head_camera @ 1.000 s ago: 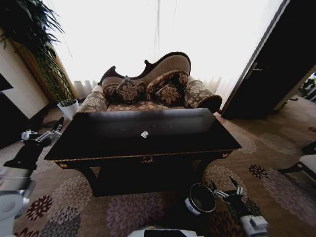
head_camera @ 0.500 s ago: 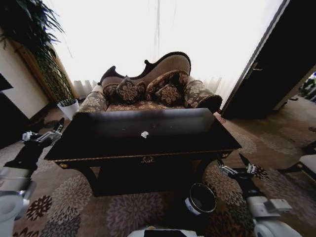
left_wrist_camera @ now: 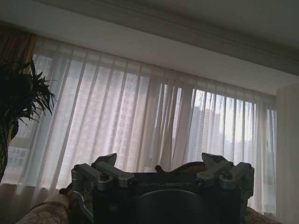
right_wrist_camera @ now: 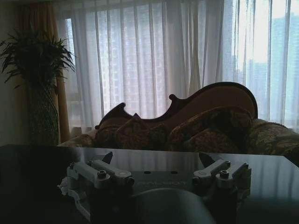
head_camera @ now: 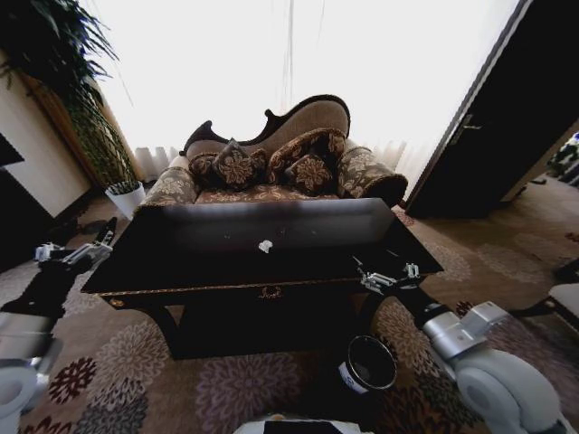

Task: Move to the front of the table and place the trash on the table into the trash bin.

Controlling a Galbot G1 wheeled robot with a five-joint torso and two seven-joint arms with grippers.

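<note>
Trash [head_camera: 265, 246] lies mid-table [head_camera: 217, 262]; right tool [head_camera: 386, 275], open and empty, hovers over the table's right front edge.

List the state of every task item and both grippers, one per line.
table: standing, one paper wad on top.
paper wad: lying loose mid-table, untouched.
trash bin: upright on the carpet, front right of the table.
right gripper: jaws open, empty, over the table's right front edge.
left gripper: jaws open, empty, beside the table's left end.

Trash [head_camera: 264, 246] on the table [head_camera: 217, 262], trash bin [head_camera: 366, 364] before it
</note>
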